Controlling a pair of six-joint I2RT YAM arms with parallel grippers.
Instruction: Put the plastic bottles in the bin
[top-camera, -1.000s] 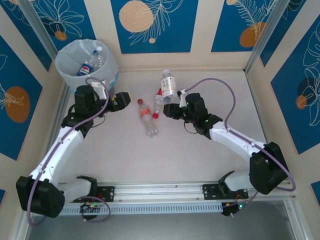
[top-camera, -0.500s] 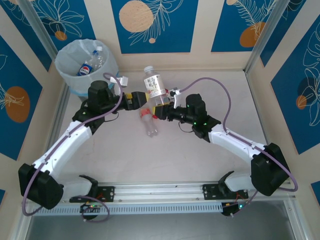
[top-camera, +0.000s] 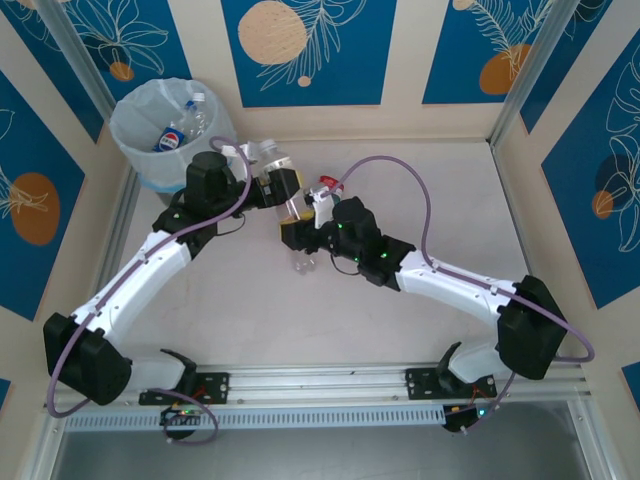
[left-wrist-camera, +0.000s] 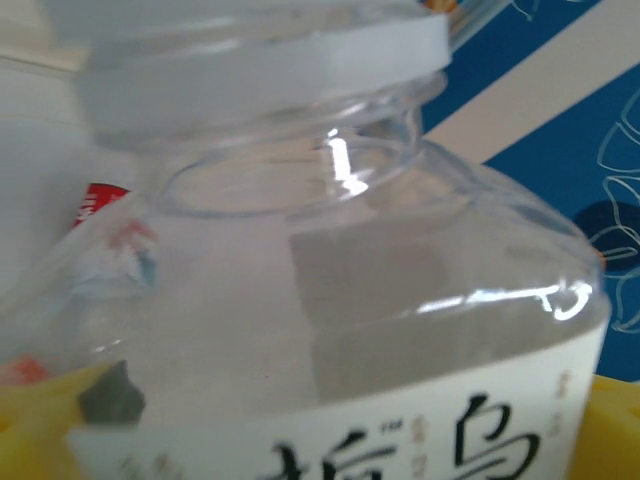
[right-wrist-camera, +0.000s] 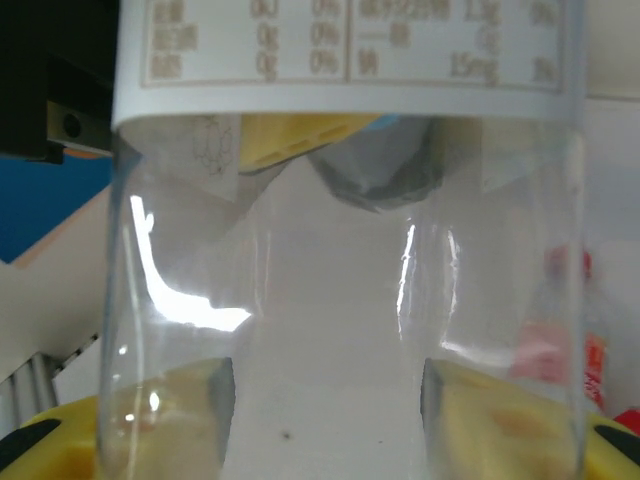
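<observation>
The right claw (top-camera: 297, 228) pinches the lower body of a white-capped bottle (top-camera: 291, 207) and holds it clear of the desk (top-camera: 450, 190), tilted with its cap toward the far left. In the right wrist view, its 2 yellow fingers (right-wrist-camera: 160, 430) sit against either side of the bottle's clear wall.

The left claw (top-camera: 280, 180) stands spread wide around the same bottle's shoulder. The left wrist view shows the cap and the white printed label close up, with a yellow finger (left-wrist-camera: 615, 400) at each lower corner. I cannot tell whether these fingers touch the plastic.

The bin (top-camera: 140, 165) stands in the far left corner, near the left claw. It holds 2 bottles, 1 of them a Pepsi bottle (top-camera: 168, 138). Another clear bottle (top-camera: 303, 262) lies on the desk just beneath the right claw.
</observation>
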